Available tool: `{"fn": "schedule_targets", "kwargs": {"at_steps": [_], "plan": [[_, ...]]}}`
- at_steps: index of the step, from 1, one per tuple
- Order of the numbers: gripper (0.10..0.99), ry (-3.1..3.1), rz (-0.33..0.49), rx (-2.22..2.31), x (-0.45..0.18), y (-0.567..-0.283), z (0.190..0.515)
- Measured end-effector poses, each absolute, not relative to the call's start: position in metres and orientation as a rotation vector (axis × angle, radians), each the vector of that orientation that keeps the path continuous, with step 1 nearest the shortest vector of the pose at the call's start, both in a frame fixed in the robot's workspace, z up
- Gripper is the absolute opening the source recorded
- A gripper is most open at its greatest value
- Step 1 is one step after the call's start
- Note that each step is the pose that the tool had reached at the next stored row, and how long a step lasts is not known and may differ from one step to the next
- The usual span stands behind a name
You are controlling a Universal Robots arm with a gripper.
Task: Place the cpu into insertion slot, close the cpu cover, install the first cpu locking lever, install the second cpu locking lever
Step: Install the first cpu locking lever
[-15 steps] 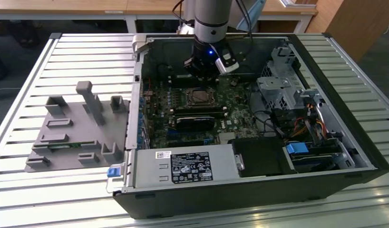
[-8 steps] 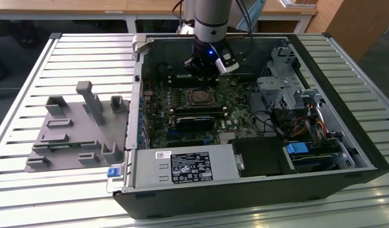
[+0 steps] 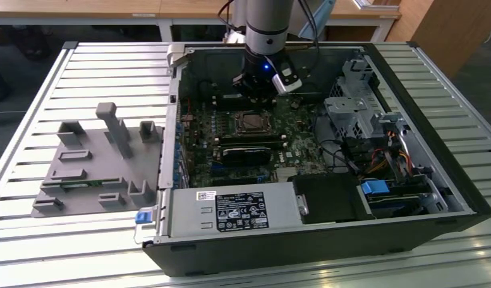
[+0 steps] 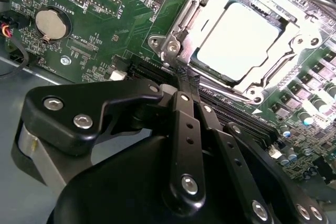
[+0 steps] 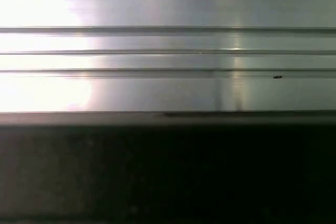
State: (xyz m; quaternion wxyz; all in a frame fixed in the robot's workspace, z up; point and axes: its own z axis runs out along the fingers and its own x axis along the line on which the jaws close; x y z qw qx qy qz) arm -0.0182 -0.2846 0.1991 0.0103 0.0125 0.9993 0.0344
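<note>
While the cpu (image 4: pixel 239 43) sits under the cpu cover (image 4: pixel 202 11), the clenched, empty pincer (image 4: pixel 184 85) hangs just beside it.

Inspection of markings, for your record:

- Power supply (image 3: pixel 189 210): it carries a large dark label (image 3: pixel 239 211) with white print and rows of small symbols, and a small white sticker (image 3: pixel 207 195) at that label's corner. You cannot make out any wording on either.
- Green board (image 4: pixel 121 3): fine white lettering and part codes run across it, including a short word beside the coin cell (image 4: pixel 52 23). The characters are tiny and inverted.
- The cpu (image 4: pixel 239 40): its face glares white, with no marking legible.
</note>
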Motion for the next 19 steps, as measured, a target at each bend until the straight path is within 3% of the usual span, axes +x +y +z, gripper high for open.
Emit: {"fn": "schedule_targets", "kwargs": {"at_steps": [19], "plan": [[0.106, 3.12, 0.056, 0.038, -0.0181, -0.2846, 0.1986]]}}
